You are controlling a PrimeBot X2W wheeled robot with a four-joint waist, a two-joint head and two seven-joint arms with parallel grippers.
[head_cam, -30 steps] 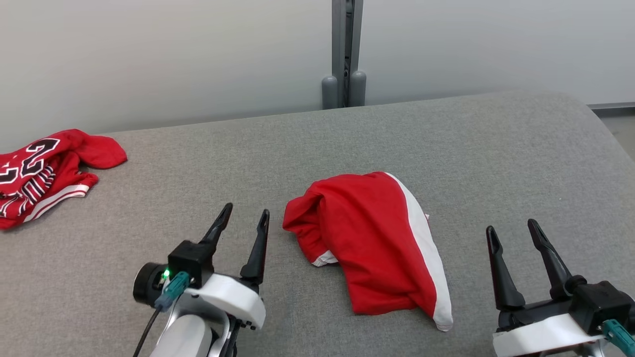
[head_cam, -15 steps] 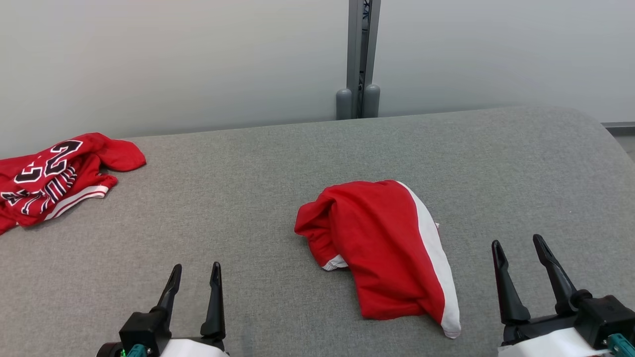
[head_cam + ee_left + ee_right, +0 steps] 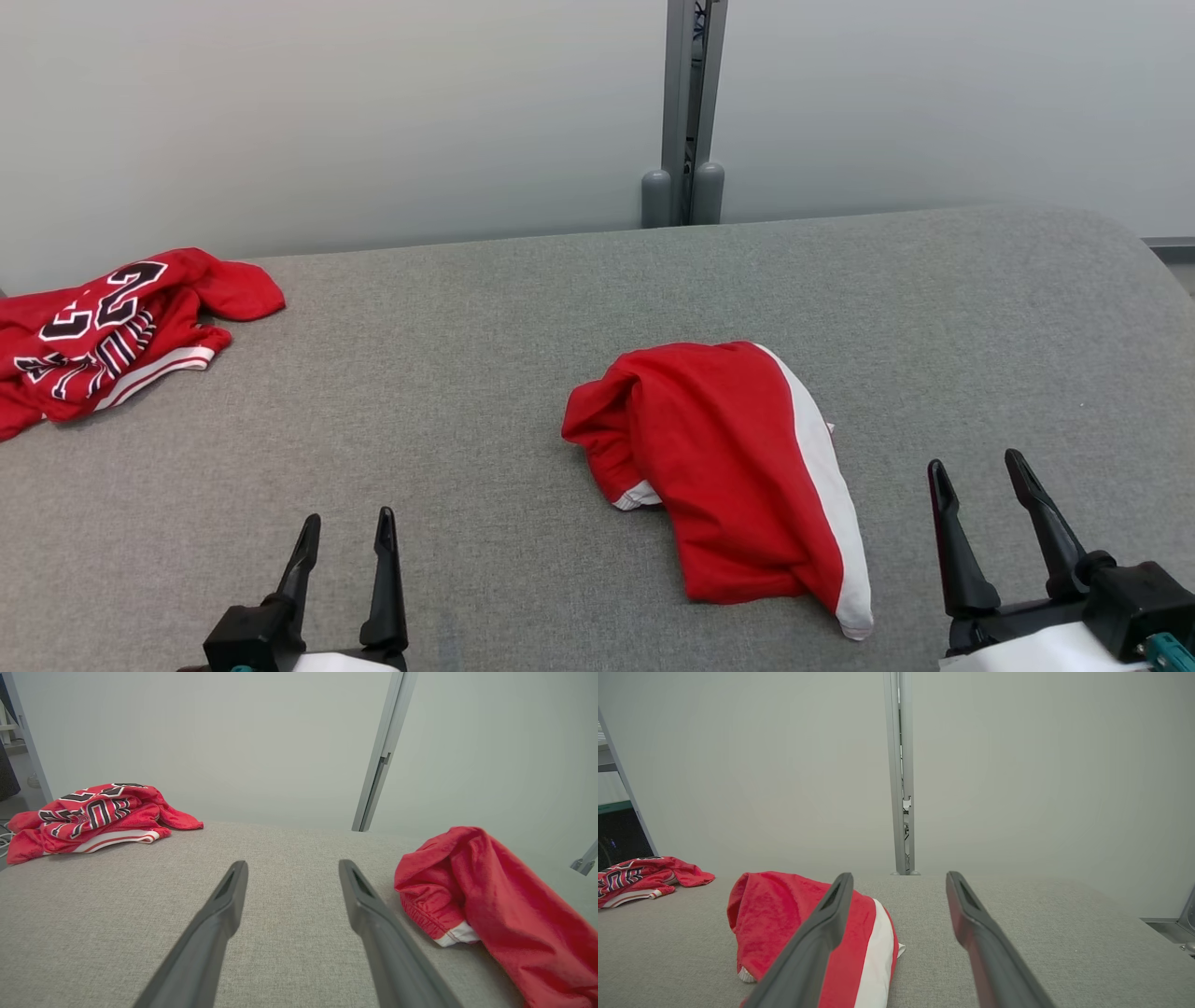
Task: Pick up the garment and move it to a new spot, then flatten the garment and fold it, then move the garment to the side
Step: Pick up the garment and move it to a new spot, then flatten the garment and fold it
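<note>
1. A red jersey [image 3: 103, 327] with black-and-white lettering lies bunched at the far left corner of the grey surface [image 3: 467, 373], close to the far edge.
2. A wide stretch of bare fabric runs from the jersey to the garment [image 3: 719, 457], with open room along the far edge below the wall [image 3: 327, 112] and the post [image 3: 689, 93].
3. The left gripper [image 3: 347, 515] hangs over the near part of the surface, fingers spread and empty, well apart from the garment's left edge.
4. The garment, red with a white stripe down its right side, lies folded over in a lump just right of the middle of the surface, clear of every edge.
5. The right gripper [image 3: 976, 459] sits near the garment's right side without touching it, fingers spread and empty. More bare fabric runs beyond it to the rounded far right corner.
6. Since a second ago the camera has shifted a little. The left gripper has drawn back from beside the garment's left edge toward the near edge. The garment, the jersey and the right gripper lie as before.
7. The head view's left edge cuts off the jersey, and its bottom edge cuts off both gripper bodies.
8. In the right wrist view a finger covers part of the garment, and the left wrist view crops its lower end.
</note>
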